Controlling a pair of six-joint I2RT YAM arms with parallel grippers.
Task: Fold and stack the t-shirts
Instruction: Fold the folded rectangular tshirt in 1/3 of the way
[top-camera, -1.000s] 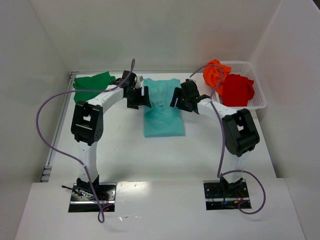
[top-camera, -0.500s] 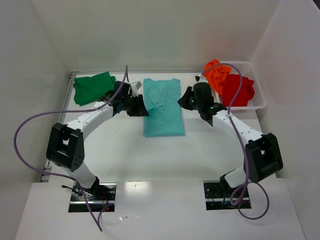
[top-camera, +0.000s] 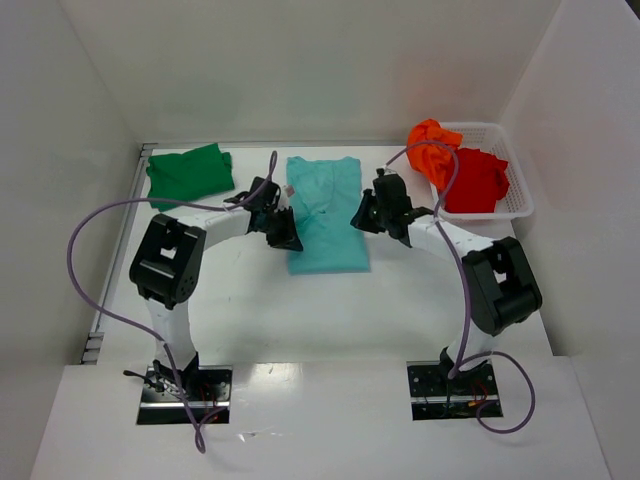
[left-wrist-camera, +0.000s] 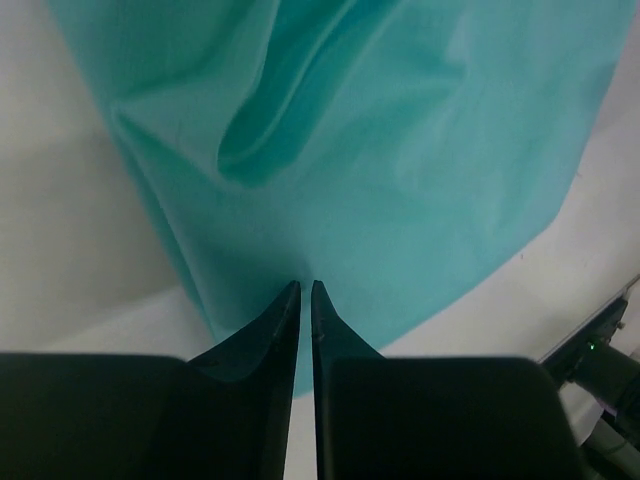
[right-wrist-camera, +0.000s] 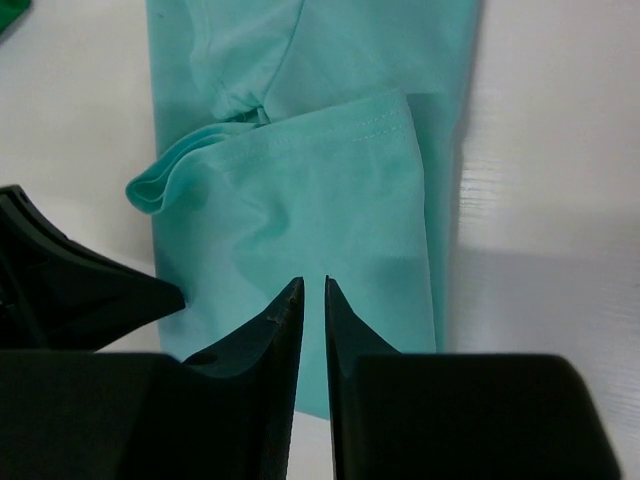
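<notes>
Now both pairs of fingers have closed, empty, above the teal shirt (top-camera: 327, 225), which lies flat in the middle of the surface (top-camera: 330, 310), already narrowed to a long strip. A second ago they stood wide beside its upper part; since then the left pair has come down and both have narrowed to a thin slit. In the left wrist view the left fingers (left-wrist-camera: 293, 305) are almost together, with teal cloth showing in the slit. In the right wrist view the right fingers (right-wrist-camera: 292, 300) are in the same state over the opposite edge, near a loose sleeve. The shirt itself has not moved.

I don't judge this as the grasp for the next fold: with neither edge pinched, the arms can't lift and lay one half over the other.

The green shirt (top-camera: 188, 175) lies at the far left. The orange shirt (top-camera: 432, 145) and red shirt (top-camera: 475, 180) wait crumpled in the basket (top-camera: 518, 185), so most of the task remains.
</notes>
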